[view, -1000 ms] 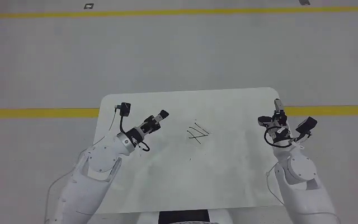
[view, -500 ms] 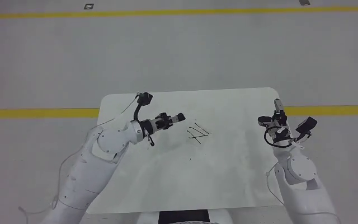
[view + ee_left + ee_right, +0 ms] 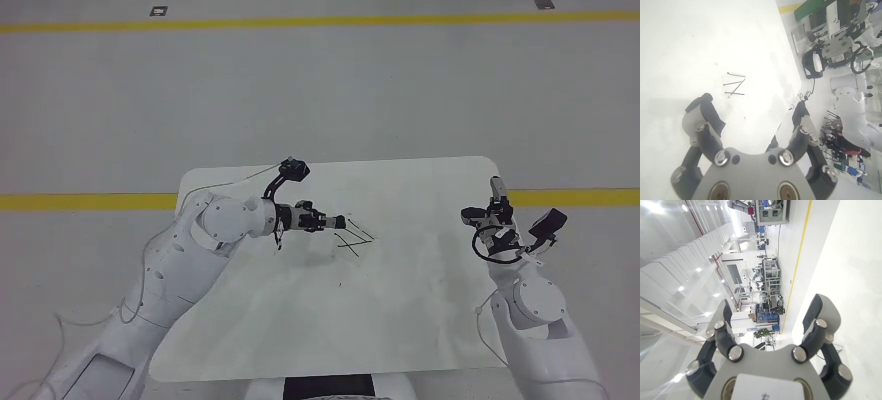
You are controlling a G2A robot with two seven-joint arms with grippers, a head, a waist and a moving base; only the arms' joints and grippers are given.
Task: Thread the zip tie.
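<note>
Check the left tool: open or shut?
Open. The left tool holds nothing; its fingers stand wide apart over bare table, zip ties lying ahead.

Pale grey floor (image 3: 320,90), yellow lines (image 3: 300,21) — white table (image 3: 420,300)

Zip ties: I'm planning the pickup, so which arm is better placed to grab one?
Left. The left pincer, open, is close by the zip ties; the right pincer, also open, is off at the table edge, facing the room.

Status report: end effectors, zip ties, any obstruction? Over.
Left end effector open, empty, just short of zip ties. Right end effector open, empty, at table edge. Ties loose, unthreaded. Nothing obstructing.
</note>
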